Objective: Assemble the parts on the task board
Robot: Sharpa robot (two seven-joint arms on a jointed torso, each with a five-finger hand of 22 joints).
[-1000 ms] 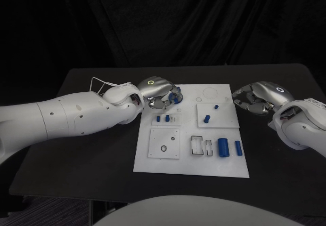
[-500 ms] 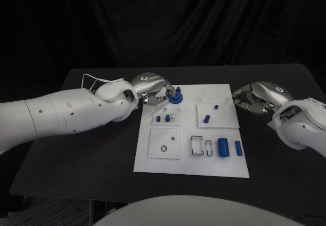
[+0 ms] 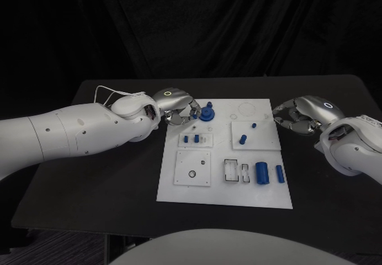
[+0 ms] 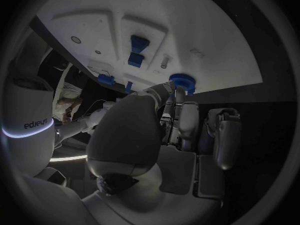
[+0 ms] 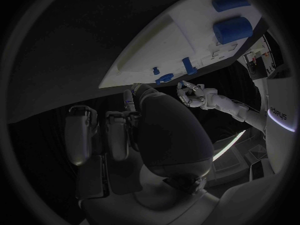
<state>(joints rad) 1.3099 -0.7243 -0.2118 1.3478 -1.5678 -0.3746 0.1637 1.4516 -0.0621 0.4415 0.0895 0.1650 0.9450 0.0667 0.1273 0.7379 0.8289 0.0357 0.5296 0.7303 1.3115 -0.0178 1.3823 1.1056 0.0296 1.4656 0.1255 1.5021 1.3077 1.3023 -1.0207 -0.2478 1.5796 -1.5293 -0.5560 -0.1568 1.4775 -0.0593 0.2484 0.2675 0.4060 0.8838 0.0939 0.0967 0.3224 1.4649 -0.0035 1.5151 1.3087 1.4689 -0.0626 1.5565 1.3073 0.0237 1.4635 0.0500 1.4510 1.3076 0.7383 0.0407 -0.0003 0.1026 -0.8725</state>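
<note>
Several parts remain loose on the task board [image 3: 225,190]. The left hand [image 3: 180,106] pinches a blue round part [image 3: 207,114] at its fingertips, over the board's far corner. Beyond it, the right hand [image 3: 301,115] waits curled, empty.

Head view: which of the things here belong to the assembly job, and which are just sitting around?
Part of the job:
- white task board
- blue round part at the board's far left corner, by the left hand
- two small blue parts near it
- two blue cylinders toward the right
- small blue pieces on the raised square

Just there:
- black table
- right hand, off the board's right edge, holding nothing
</note>
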